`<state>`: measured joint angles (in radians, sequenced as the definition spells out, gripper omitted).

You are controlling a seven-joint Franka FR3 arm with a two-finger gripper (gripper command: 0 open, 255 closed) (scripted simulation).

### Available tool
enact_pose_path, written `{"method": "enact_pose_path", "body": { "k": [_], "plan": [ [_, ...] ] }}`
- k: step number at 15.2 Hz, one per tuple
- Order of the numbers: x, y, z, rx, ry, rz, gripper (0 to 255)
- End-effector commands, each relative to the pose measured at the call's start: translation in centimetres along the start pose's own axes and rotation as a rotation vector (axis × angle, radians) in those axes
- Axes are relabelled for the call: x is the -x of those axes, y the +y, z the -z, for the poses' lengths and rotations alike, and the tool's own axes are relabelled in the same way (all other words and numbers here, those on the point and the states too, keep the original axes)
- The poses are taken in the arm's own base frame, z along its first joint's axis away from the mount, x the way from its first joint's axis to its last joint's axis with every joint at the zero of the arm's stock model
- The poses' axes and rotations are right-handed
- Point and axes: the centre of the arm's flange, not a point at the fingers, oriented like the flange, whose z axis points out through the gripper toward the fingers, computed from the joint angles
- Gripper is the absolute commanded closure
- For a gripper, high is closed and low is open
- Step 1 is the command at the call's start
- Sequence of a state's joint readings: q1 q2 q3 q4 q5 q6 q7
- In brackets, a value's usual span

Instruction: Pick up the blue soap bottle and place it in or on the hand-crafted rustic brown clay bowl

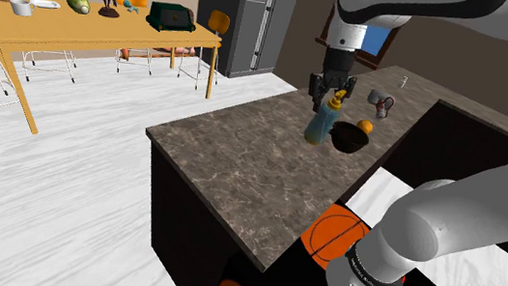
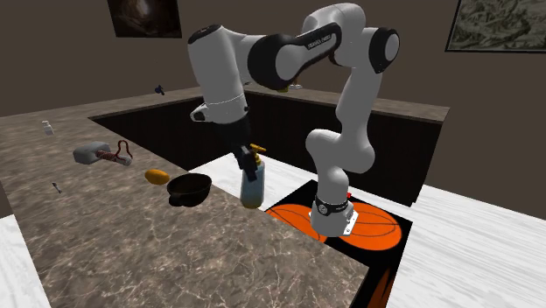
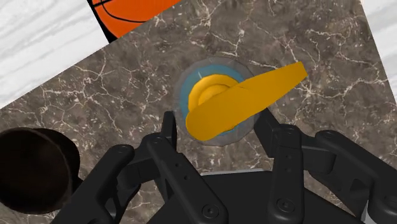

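Observation:
The soap bottle [image 1: 320, 127] has a pale blue see-through body and a yellow pump head. It is over the counter, well in from the edge [image 2: 252, 185], next to the dark brown bowl [image 2: 188, 188]. My gripper [image 1: 329, 99] comes down from above, its fingers clasping the bottle just under the pump [image 3: 245, 102]. Whether the bottle's base still touches the counter I cannot tell. In the wrist view the bowl [image 3: 28, 168] lies beside the gripper [image 3: 216, 124], about a hand's width from the bottle. The bowl [image 1: 348, 137] is upright with nothing in it.
A small orange fruit [image 2: 157, 177] lies just past the bowl. Farther along the dark marble counter [image 2: 131, 245] sits a grey and red object [image 2: 101, 155]. The counter drops off some way past the bottle, above a basketball-patterned floor mat [image 2: 376, 223]. A dining table [image 1: 90, 23] stands far off.

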<state>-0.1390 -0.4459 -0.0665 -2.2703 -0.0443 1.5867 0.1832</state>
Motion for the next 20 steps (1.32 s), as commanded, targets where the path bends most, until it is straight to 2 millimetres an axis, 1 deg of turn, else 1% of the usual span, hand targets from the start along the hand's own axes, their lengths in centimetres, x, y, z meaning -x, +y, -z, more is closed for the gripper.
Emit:
{"method": "enact_pose_path", "body": {
  "k": [1,20],
  "plan": [
    [-0.9,1.8,0.5,0.000,0.000,0.000,255],
    [-11.2,24.5,3.2,0.000,0.000,0.000,255]
  ]
}}
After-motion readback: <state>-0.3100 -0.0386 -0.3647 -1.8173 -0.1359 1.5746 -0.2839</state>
